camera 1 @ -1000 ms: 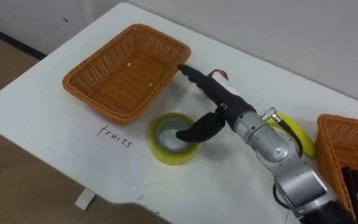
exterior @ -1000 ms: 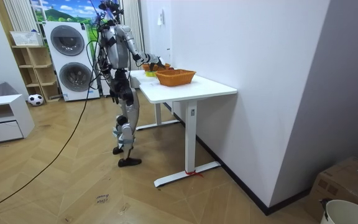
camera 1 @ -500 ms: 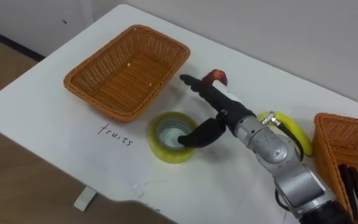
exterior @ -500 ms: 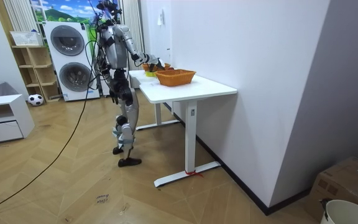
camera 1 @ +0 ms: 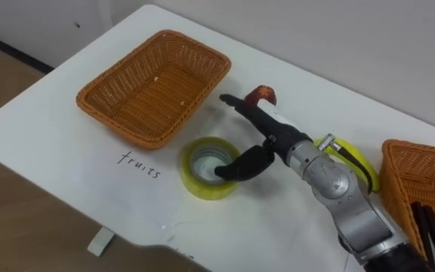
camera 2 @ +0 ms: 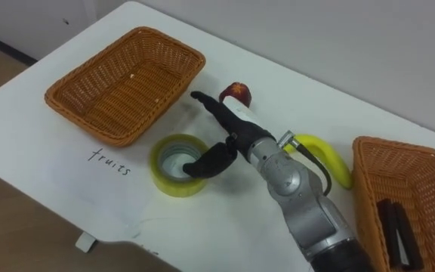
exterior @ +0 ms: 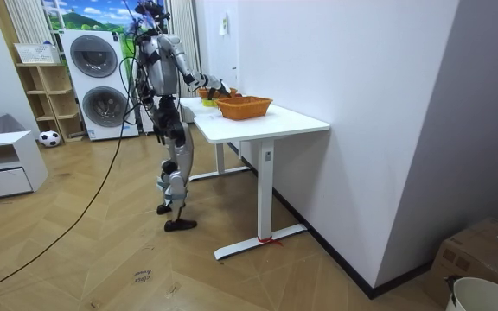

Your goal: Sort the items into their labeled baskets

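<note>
Wicker basket (camera 1: 97,102), glossy yellow tape ring (camera 1: 195,183); right hand (camera 1: 274,136) fingers spread, perhaps touching round apple (camera 1: 263,94)

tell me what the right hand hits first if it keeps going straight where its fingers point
Probably the fruits basket: the right hand, fingers straight, aims at its near side wall, bare table between. The apple lies just off that line. Height is unclear, so it could clear the rim.

Stacked washing machines (exterior: 93,84), small football (exterior: 49,137)
</note>
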